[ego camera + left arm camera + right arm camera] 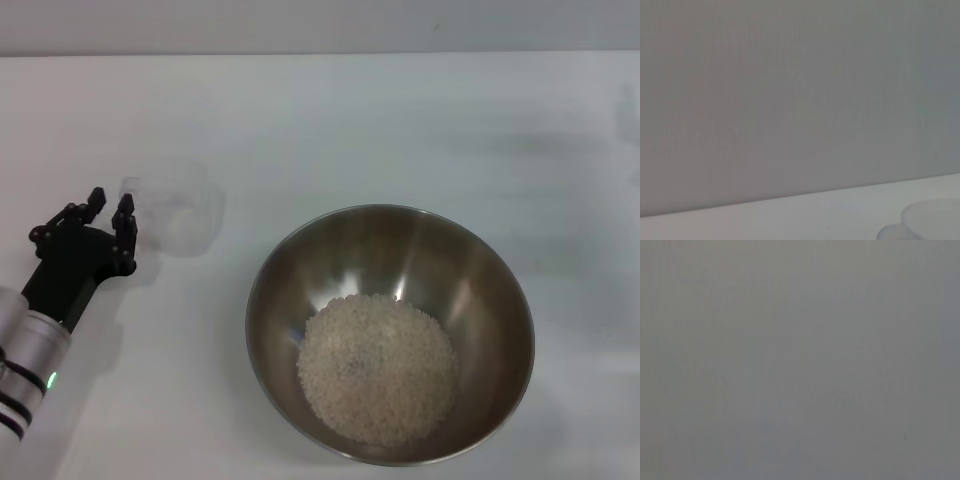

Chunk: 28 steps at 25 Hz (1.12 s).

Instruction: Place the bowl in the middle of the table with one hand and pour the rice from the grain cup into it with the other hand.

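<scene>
The steel bowl [300, 265] stands on the white table [400, 120] at the front middle. A heap of rice [378, 366] lies in its bottom. The clear grain cup [185, 212] stands upright to the bowl's far left and looks empty, with its small handle toward my left gripper. My left gripper [110, 204] is open at the left edge, right beside the cup's handle with nothing between its fingers. Part of the cup [932, 220] shows in the left wrist view. My right gripper is out of view, and its wrist view shows only plain grey.
The table's far edge [320, 53] runs along the top of the head view, with a grey wall [790, 100] behind it. My left arm [30, 350] reaches in from the lower left corner.
</scene>
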Each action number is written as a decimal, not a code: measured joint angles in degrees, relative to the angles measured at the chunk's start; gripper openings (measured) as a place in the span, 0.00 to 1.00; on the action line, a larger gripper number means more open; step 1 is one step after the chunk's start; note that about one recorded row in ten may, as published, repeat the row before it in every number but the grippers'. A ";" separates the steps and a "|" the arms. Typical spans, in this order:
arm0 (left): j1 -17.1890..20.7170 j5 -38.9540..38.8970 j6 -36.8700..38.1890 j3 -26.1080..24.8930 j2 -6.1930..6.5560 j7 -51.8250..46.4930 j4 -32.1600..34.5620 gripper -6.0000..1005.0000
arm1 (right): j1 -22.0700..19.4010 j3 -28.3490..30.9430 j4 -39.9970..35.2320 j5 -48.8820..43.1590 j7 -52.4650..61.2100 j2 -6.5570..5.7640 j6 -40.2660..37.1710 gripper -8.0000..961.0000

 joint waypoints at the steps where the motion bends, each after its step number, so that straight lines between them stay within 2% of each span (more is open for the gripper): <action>1: 0.55 0.01 0.68 0.05 0.01 -0.03 0.09 0.19 | 0.02 0.00 -0.01 0.00 0.00 0.00 0.00 0.48; 4: 1.60 0.03 2.33 0.62 0.06 -0.04 0.23 0.29 | 0.09 0.00 -0.05 0.00 -0.04 0.00 0.11 0.48; 8: 3.06 0.03 4.01 1.60 0.16 -0.07 0.41 0.30 | 0.21 -0.16 -0.13 0.00 -0.30 0.00 0.39 0.48; 9: 5.35 0.04 7.01 2.07 0.20 -0.63 0.76 0.30 | 0.22 -0.35 -0.12 -0.02 -0.38 0.03 0.48 0.48; 10: 5.35 0.04 7.01 2.07 0.20 -0.63 0.76 0.31 | 0.23 -0.57 -0.06 -0.22 -0.58 0.15 0.56 0.48; 11: 6.98 0.02 10.30 2.17 0.19 -1.72 0.97 0.31 | 0.21 -0.75 0.04 -0.44 -0.82 0.30 0.63 0.48; 15: 6.98 0.02 10.30 2.17 0.19 -1.72 0.97 0.32 | -0.30 -0.89 0.12 -3.85 -3.80 1.32 0.64 0.48; 16: 8.85 0.03 15.78 2.39 0.13 -4.03 1.02 0.32 | -0.60 -0.89 0.13 -6.87 -5.48 1.93 0.64 0.48; 17: 9.24 0.02 17.93 2.40 0.09 -5.24 0.95 0.33 | -0.60 -0.89 0.13 -6.87 -5.48 1.93 0.64 0.48; 20: 9.24 0.02 17.93 2.40 0.09 -5.24 0.95 0.34 | -1.16 -1.22 0.09 -10.41 -6.59 2.50 0.59 0.48; 21: 8.96 -0.08 21.02 2.24 0.07 -7.02 0.76 0.34 | -1.46 -1.51 -0.08 -11.54 -6.65 2.60 0.47 0.48; 23: 8.11 -0.28 21.54 1.74 -0.01 -7.23 0.82 0.54 | -2.23 -2.09 -0.75 -13.46 -6.64 2.83 0.19 0.48; 25: 8.11 -0.28 21.54 1.74 -0.01 -7.23 0.82 0.63 | -3.12 -2.32 -1.54 -14.78 -6.64 3.07 0.12 0.48; 28: 7.34 -0.40 21.53 1.40 -0.05 -7.30 0.95 0.77 | -4.17 -2.53 -2.08 -15.38 -6.65 3.36 0.12 0.56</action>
